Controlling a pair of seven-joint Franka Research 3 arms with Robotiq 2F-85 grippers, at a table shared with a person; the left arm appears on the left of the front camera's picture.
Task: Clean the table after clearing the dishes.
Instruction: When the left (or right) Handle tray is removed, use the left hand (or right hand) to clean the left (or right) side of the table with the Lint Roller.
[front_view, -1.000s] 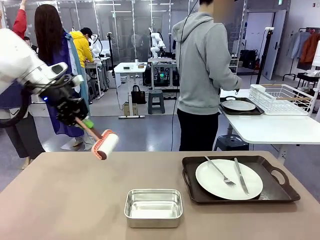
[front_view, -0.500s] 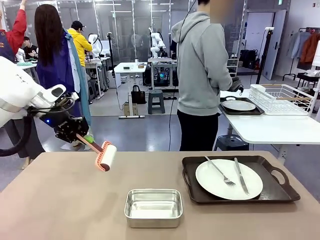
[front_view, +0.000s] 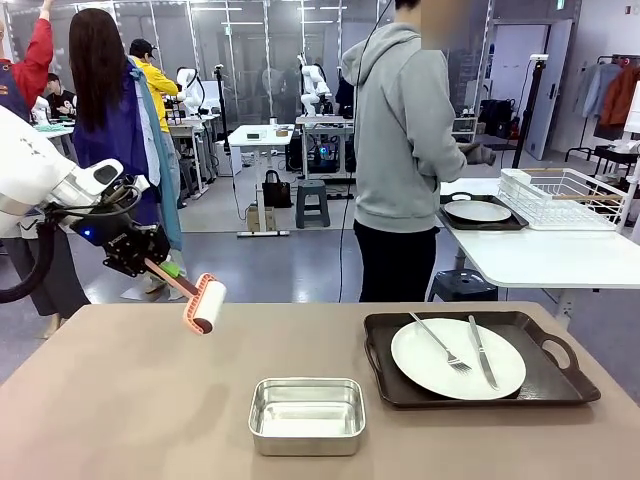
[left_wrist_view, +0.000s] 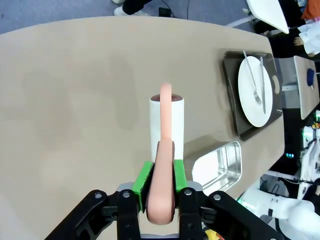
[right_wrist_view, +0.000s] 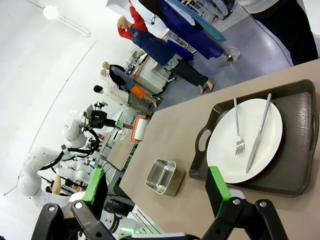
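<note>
My left gripper (front_view: 150, 262) is shut on the pink handle of a lint roller (front_view: 207, 304), holding its white roll in the air just over the far left edge of the brown table (front_view: 120, 400). In the left wrist view the green pads (left_wrist_view: 142, 182) clamp the handle and the roller (left_wrist_view: 166, 125) points out over the tabletop. One white plate (front_view: 457, 358) with fork and knife lies on a dark tray (front_view: 560, 385) at the table's right. A second plate on a tray (front_view: 478, 211) rests on the white side table. My right gripper (right_wrist_view: 156, 185) hangs open above the table, nothing between its fingers.
A small steel pan (front_view: 306, 414) sits near the front middle of the table. A person in a grey hoodie (front_view: 405, 150) stands at the far side, turned toward the white table (front_view: 540, 255), which carries a white wire rack (front_view: 565, 196).
My left arm has drawn back toward the left, and the roller has shifted slightly and tilted more upright. The person's hand has lifted off the tray on the white table.
</note>
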